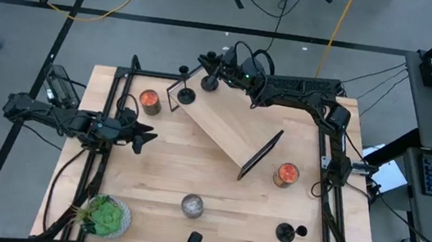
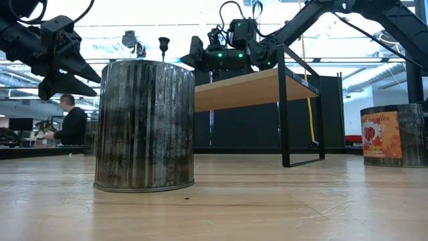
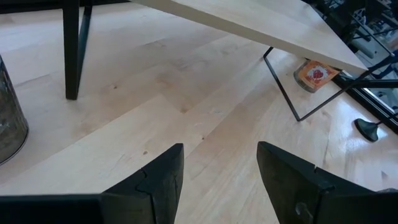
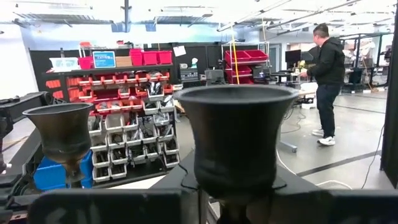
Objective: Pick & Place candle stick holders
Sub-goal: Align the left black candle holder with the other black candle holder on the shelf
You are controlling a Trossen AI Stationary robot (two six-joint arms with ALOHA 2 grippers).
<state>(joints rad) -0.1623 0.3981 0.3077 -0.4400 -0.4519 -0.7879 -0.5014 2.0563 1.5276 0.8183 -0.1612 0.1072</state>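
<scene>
Right gripper (image 1: 209, 62): I have it over the far end of the wooden shelf (image 1: 228, 122), near the desk's far edge.
Right fingers: I see them part open around the stem of a candle stick holder (image 4: 235, 140); its dark cup fills my right wrist view.
First holder: up on the shelf's far corner; I cannot tell whether its base rests on the board.
Second holder (image 1: 183, 71): on the desk just beside the shelf's far corner.
Third holder: near the desk's near right corner.
Left gripper (image 1: 146, 138): I have it waiting over the desk's left edge, pointing inward.
Left fingers (image 3: 158, 180): apart, nothing between them, bare desk (image 3: 155, 99) below.
Orange jars: one jar (image 1: 149, 100) by the shelf's left side, another jar (image 1: 285, 174) beside its right leg frame.
Silver jar (image 1: 192, 206): near the middle of the near edge.
Plant (image 1: 104, 215): near left corner.
Background: a person (image 4: 324, 81) stands in the room beyond.
</scene>
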